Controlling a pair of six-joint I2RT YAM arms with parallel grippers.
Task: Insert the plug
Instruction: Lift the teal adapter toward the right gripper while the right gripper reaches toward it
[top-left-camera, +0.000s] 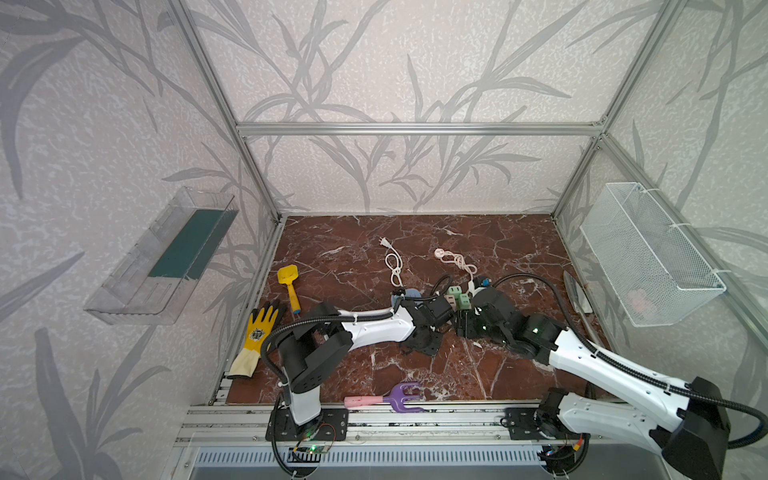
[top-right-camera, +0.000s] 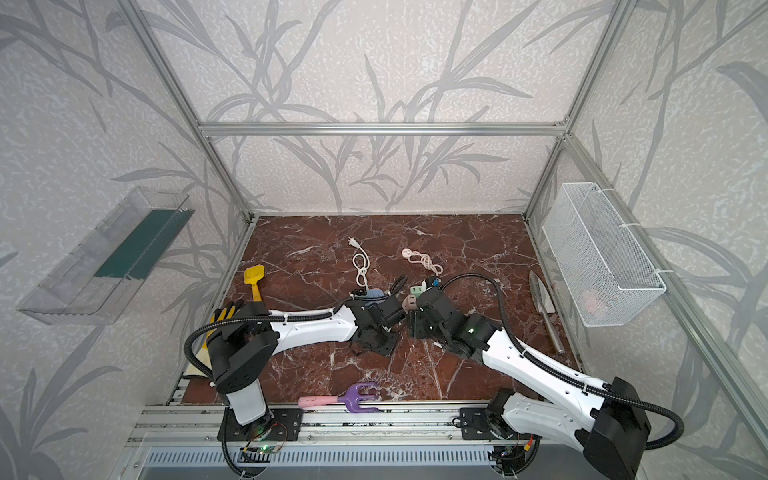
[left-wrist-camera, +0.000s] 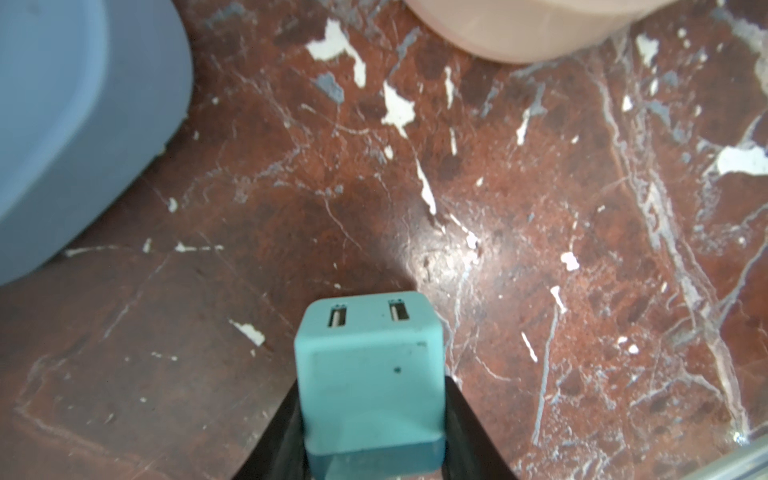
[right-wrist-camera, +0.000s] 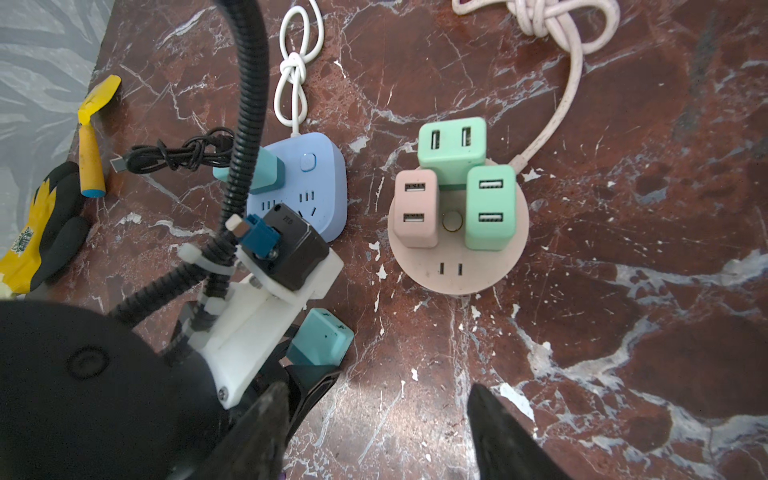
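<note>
While the jaws of the left gripper (left-wrist-camera: 372, 401) are clamping its two sides, the teal plug (left-wrist-camera: 368, 353) is turning its face with two USB ports away from the wrist, low over the red marble tabletop (left-wrist-camera: 540, 249) near its middle; whether it is touching the surface cannot be told. Just toward the back edge from it, the blue power strip (right-wrist-camera: 320, 187) is lying flat and carrying another teal adapter (right-wrist-camera: 270, 172). Beside that, the round pink strip (right-wrist-camera: 457, 266) is carrying a mint adapter (right-wrist-camera: 453, 149), a second mint adapter (right-wrist-camera: 488, 208) and a pink adapter (right-wrist-camera: 415, 210), with a bare two-slot socket showing. The right gripper (right-wrist-camera: 374, 386) is hovering near the plug, its jaws standing apart with nothing between them. A knotted white cord (top-left-camera: 392, 266) and a knotted pink cord (top-left-camera: 457, 262) are running toward the back edge. A yellow shovel (top-left-camera: 289, 286) and a glove (top-left-camera: 257, 336) are lying by the left edge, a purple rake (top-left-camera: 390, 399) at the front edge, and a trowel (top-left-camera: 577, 293) along the right edge.
</note>
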